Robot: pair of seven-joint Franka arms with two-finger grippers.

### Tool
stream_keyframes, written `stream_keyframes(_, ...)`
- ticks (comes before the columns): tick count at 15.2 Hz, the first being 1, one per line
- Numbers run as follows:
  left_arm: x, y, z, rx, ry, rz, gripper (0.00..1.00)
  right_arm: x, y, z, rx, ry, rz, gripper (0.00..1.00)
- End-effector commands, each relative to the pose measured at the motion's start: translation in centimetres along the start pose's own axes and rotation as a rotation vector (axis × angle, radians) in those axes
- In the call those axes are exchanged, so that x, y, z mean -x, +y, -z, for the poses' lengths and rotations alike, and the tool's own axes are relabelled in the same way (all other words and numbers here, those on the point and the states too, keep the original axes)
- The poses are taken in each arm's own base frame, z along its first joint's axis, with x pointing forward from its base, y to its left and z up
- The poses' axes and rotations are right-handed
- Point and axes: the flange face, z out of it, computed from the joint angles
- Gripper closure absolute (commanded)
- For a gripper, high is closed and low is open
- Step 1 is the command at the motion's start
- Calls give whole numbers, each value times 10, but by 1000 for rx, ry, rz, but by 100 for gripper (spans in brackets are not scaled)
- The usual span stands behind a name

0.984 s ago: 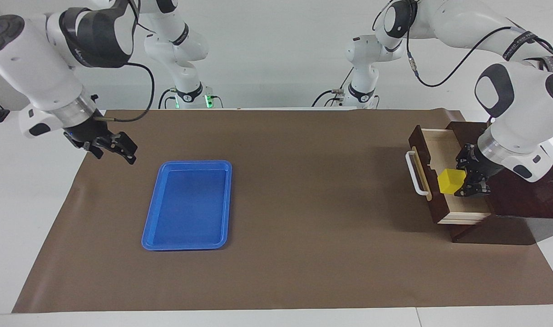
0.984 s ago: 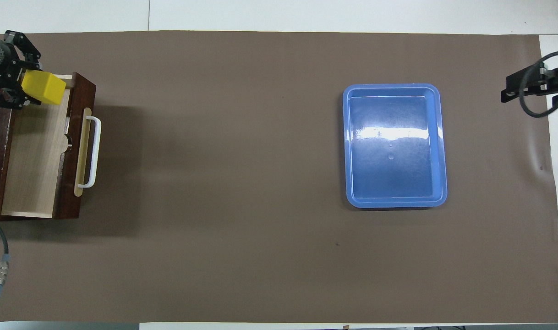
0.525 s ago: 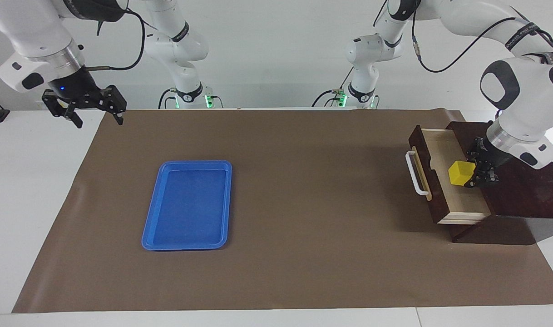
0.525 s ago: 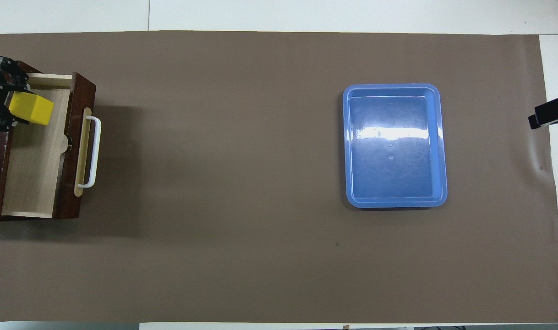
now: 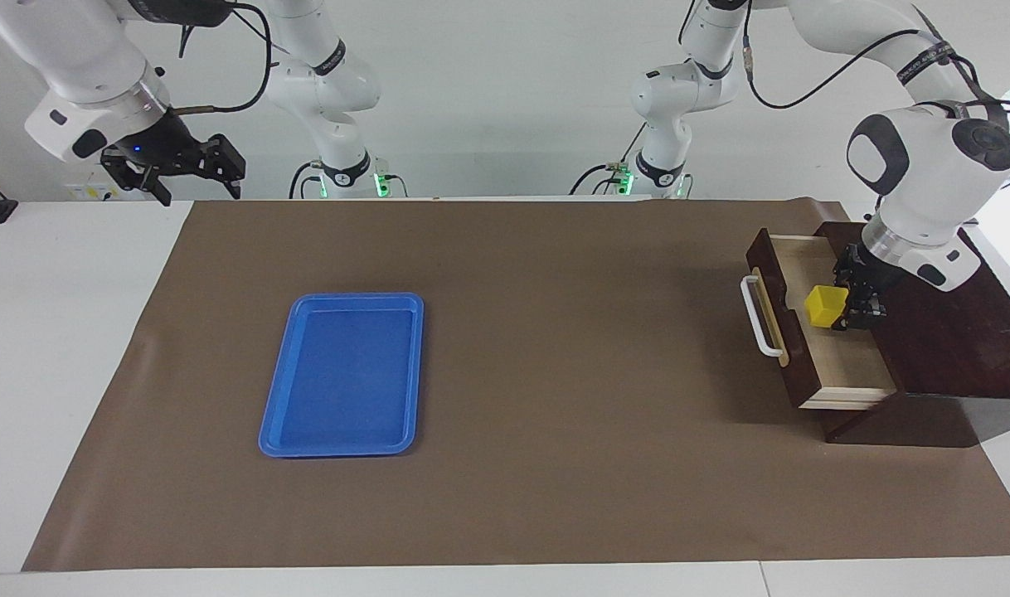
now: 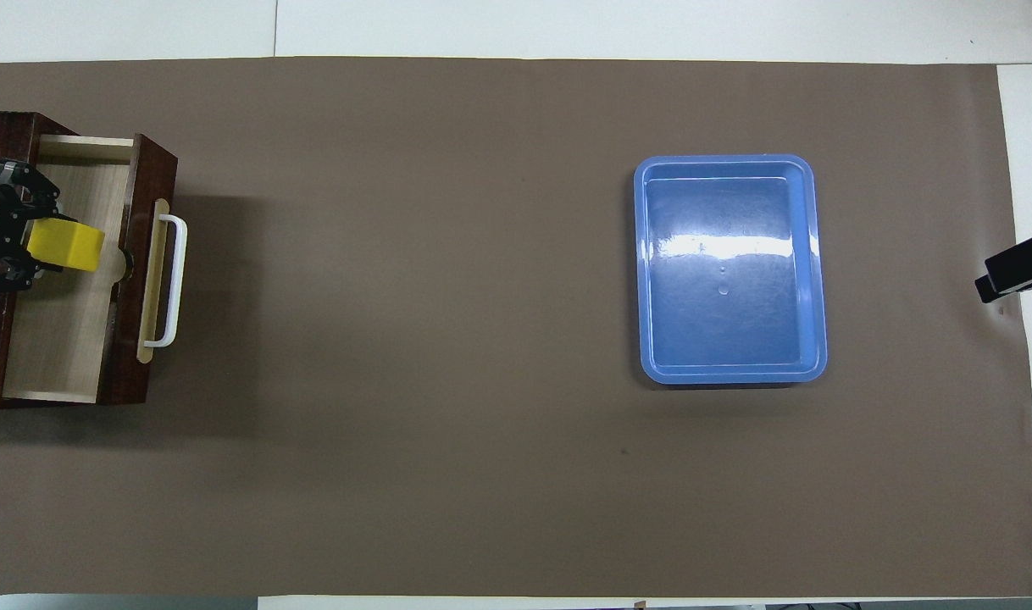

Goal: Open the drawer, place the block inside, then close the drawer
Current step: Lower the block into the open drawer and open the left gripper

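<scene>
In the last second the left tool (image 5: 847,308) has carried the yellow block (image 5: 825,306) lower and toward the middle of the open drawer (image 5: 845,365); a second ago the block was higher and over the end of the drawer that lies farther from the robots. Now, in the facing view, the block is still held above the open drawer, not yet down between the drawer walls. The left tool is closed on the block, with one finger on each side of it, so the block is not yet released. I judge that the placing step is almost done: what is left is to lower the block into the drawer, to let go of the block, to lift the tool out, and then to push the drawer shut by its front with the white handle (image 5: 756,316). The left arm comes down from above the dark wooden box (image 5: 953,348), with the wrist bent so that the tool points down and a little toward the drawer front. The right tool (image 5: 191,168) has gone up and back in the same time; it is now raised over the edge of the tabletop (image 5: 74,332) at the right arm's end, with its fingers spread and nothing in them, and this arm waits. The blue tray (image 5: 343,375) lies on the brown mat (image 5: 555,414), not moved.
</scene>
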Motion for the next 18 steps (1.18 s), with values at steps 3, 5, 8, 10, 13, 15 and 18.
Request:
stream_keyframes(3, 11, -20, -12, 32, 21, 87, 100, 9, 4, -39, 52, 74, -15, 0)
stream_keyframes(5, 13, -19, -13, 28, 20, 89, 100, 8, 11, -45, 56, 107, -29, 0)
stream_keyframes(8, 17, -16, -19, 19, 15, 68, 100, 6, 21, -49, 51, 143, -46, 0)
stream_keyframes(10, 15, -17, -22, 11, 13, 65, 100, 6, 26, -44, 49, 152, -53, 0)
stream_keyframes(13, 13, -18, -25, 3, 10, 62, 100, 5, 28, -35, 43, 148, -61, 0)
stream_keyframes(15, 13, -17, -32, -12, 4, 54, 100, 7, 28, -36, 38, 129, -61, 0)
stream_keyframes(18, 12, -17, -35, -10, 4, 53, 100, 8, 18, -38, 21, 102, -47, 0)
